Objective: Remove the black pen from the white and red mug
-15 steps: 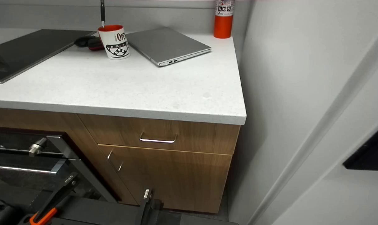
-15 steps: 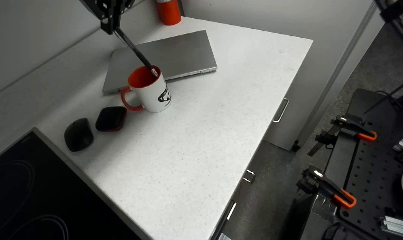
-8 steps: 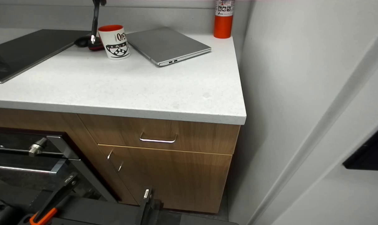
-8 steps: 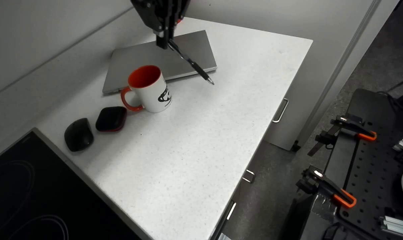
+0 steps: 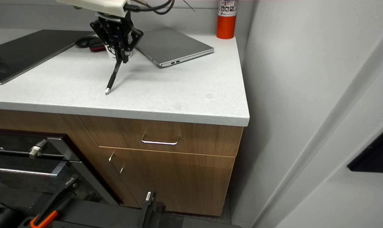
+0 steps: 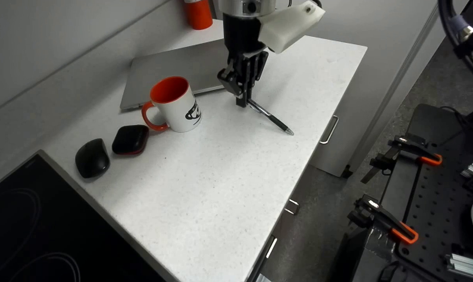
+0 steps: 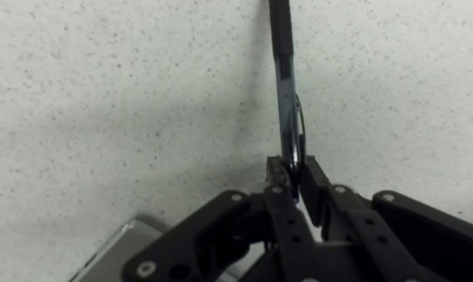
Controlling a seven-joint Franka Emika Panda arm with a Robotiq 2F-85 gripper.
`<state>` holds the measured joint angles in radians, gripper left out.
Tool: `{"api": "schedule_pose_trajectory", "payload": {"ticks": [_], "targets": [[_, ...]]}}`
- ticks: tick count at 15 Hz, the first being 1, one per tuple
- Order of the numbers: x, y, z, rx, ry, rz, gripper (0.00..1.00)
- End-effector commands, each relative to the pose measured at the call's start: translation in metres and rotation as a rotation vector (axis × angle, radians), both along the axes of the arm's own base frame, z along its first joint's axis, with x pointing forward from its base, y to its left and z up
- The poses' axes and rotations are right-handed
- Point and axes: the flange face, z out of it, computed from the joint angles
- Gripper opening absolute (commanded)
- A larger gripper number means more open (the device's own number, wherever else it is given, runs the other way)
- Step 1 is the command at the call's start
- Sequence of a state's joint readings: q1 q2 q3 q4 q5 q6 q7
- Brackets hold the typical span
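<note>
While a mouse (image 6: pixel 92 158) and a small black case (image 6: pixel 130 140) sit at the left of the counter (image 6: pixel 221 184) in an exterior view, the mug (image 6: pixel 179 111) stands upright to their right, handle toward them, nothing projecting from its mouth. Laptop (image 6: pixel 181 70) lies closed behind it in that view. Next rightward: gripper (image 6: pixel 244 101), pointing down, jaws clamped on the pen (image 6: pixel 273 119), which slopes down and out to the right, writing end lowest. Pen is therefore out of the mug and apart from it; whether its point touches the counter, cannot tell. Handling, as judged: very light, stiff, not fragile; a modest pinch should do. Wrist view puts the hold at the clip end, on smooth shiny barrel, likely slippery, with the clip running in between the jaws, so contact may be uneven. Most of the length overhangs; expect it to pivot if the point catches. Better hold, probably: mid-barrel, nearer the balance point, or the black sleeve farther along, which looks duller and should grip better. Suggest lowering it close to the counter before release, since it may roll.
</note>
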<state>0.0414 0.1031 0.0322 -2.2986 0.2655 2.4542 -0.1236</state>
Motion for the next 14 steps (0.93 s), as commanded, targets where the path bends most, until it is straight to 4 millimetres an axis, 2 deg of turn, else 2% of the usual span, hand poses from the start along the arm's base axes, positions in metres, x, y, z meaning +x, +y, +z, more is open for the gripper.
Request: {"api": "schedule_pose_trajectory", "payload": {"ticks": [1,2,3,4,12,14], "targets": [[0.009,-0.01,-0.02,0.009,0.007,-0.062,0.01],[0.009,-0.011,-0.024,0.004,0.014,-0.066,0.01],[0.008,-0.013,-0.025,-0.002,0.021,-0.069,0.3],[0.007,-0.014,-0.024,0.0,0.022,-0.073,0.31],[0.006,-0.018,-0.007,-0.004,-0.001,-0.089,0.99],[0.007,-0.018,-0.006,0.001,-0.001,-0.09,1.0]]}}
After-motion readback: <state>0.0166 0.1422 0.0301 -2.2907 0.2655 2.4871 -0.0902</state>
